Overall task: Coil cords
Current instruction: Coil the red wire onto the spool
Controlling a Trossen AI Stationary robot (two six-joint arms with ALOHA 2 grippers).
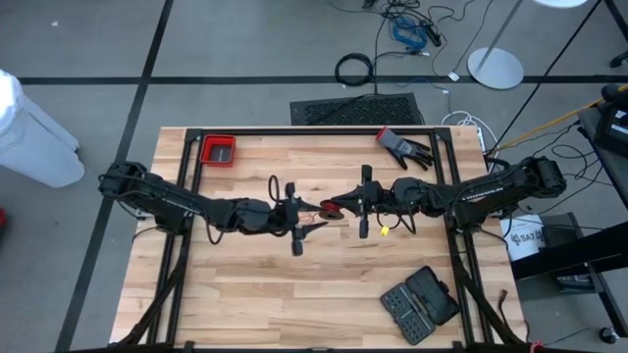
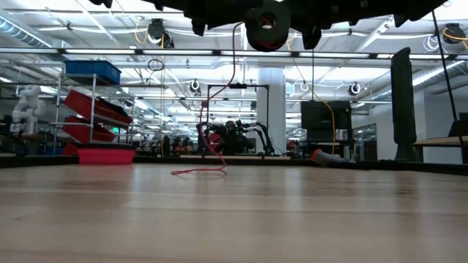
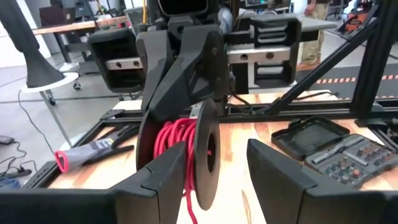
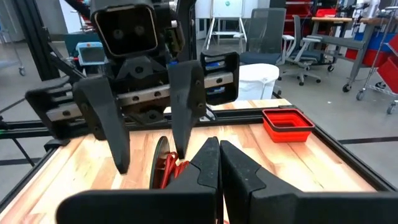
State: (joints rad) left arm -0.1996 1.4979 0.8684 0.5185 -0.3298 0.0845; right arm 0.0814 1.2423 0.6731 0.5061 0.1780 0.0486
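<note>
A thin red cord is wound on a small black spool with two round flanges [image 3: 205, 155], which is held high over the table's middle [image 1: 334, 208]. A loose length of the cord [image 2: 232, 73] hangs from the spool, and its end lies curled on the wood [image 2: 199, 171]. My right gripper [image 4: 219, 155] comes in from the right and is shut at the spool. My left gripper [image 3: 217, 168] faces it from the left, open. Its two fingers [image 4: 115, 124] stand on either side of one flange of the spool. Whether they touch the spool or the cord, I cannot tell. My right gripper holds the spool at its upper rim [image 3: 200, 111], with its fingers [image 3: 186, 74] close together. They come level from the table's right side. My own fingers hide the exact place of contact in the right wrist view. The spool is lifted clear and stands on edge, with the loose cord hanging slack below it.
A red tray [image 1: 218, 149] sits at the far left and a black and red glove [image 1: 404, 147] at the far right. An open black bit case [image 1: 420, 304] lies near the front right. A small yellow tag hangs on the right arm's cable. Black frame rails border the table.
</note>
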